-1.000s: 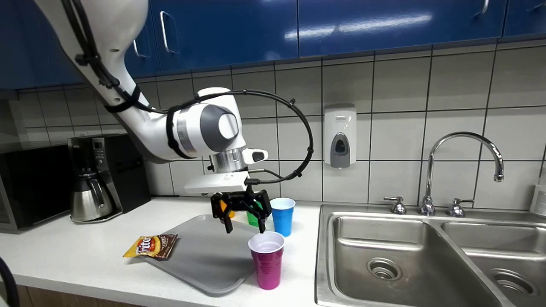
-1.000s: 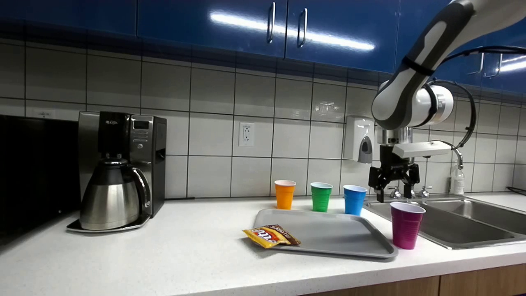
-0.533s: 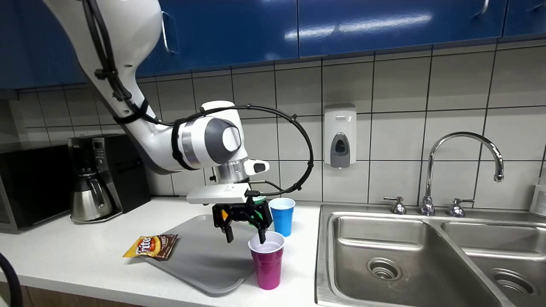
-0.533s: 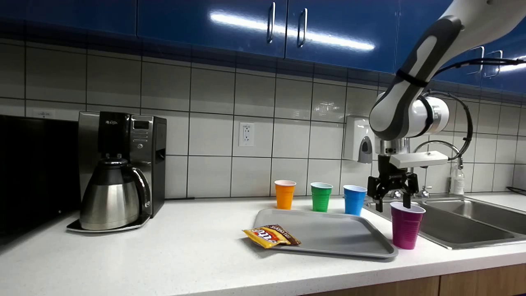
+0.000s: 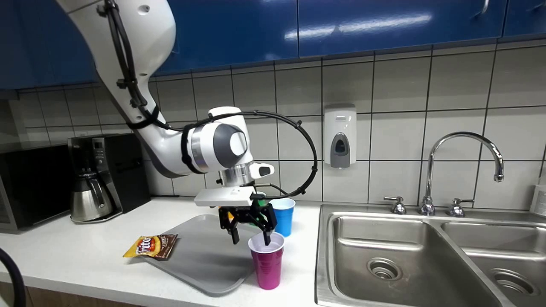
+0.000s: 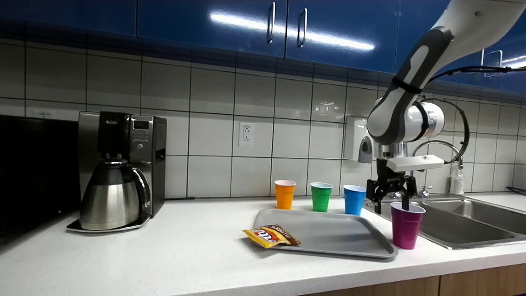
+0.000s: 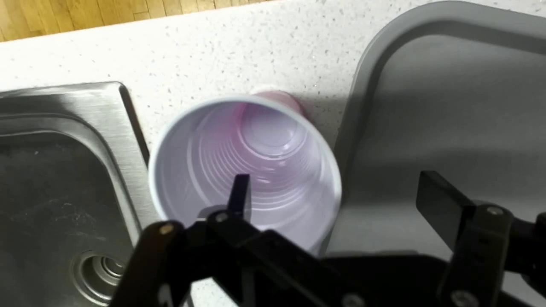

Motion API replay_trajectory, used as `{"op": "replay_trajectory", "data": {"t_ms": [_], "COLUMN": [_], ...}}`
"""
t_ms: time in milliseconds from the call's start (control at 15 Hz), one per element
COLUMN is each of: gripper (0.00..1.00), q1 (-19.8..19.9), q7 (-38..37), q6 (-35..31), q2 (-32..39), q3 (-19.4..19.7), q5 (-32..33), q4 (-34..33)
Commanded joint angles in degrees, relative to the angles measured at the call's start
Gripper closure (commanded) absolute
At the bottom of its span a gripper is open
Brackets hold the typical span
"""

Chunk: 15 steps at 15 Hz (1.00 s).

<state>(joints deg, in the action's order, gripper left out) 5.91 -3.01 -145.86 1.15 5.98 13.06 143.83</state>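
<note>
My gripper (image 5: pixel 251 243) is open and empty, pointing down over the magenta cup (image 5: pixel 267 268); it also shows in an exterior view (image 6: pixel 391 210). The cup stands upright on the counter beside the grey tray (image 6: pixel 333 230) and is white inside. In the wrist view, one finger lies over the mouth of the cup (image 7: pixel 273 128) and the other over the tray (image 7: pixel 448 128). I cannot tell whether that fingertip is below the rim. A yellow and brown snack packet (image 6: pixel 271 236) lies across the tray's edge. Blue (image 6: pixel 354 200), green (image 6: pixel 321 197) and orange (image 6: pixel 284 195) cups stand behind the tray.
A steel double sink (image 5: pixel 379 238) with a tall faucet (image 5: pixel 465 135) is beside the magenta cup. A coffee maker (image 6: pixel 123 176) stands farther along the counter. A soap dispenser (image 5: pixel 340 136) hangs on the tiled wall under blue cabinets (image 5: pixel 384 25).
My gripper has come down to the height of the magenta cup's mouth and shifted slightly sideways, with one finger now over the cup. It stays open. The cups, packet and tray have not moved.
</note>
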Motion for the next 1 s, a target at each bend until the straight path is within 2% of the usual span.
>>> {"op": "replay_trajectory", "data": {"t_ms": [0, 267, 333, 400, 933], "gripper": [0.00, 0.00, 0.25, 0.26, 0.89], "q1": [0.35, 0.22, 0.18, 0.15, 0.15], "q7": [-2.12, -2.01, -1.79, -1.72, -1.51], "q6": [-0.39, -0.10, 0.04, -0.02, 0.38], "q2": [2.31, 3.38, 3.49, 3.58, 3.30], "q3": [0.79, 1.55, 1.64, 1.72, 1.91], "q5": [1.92, 1.66, 1.42, 1.46, 1.55], "q4": [-2.14, -2.90, -3.01, -3.04, -3.19]}}
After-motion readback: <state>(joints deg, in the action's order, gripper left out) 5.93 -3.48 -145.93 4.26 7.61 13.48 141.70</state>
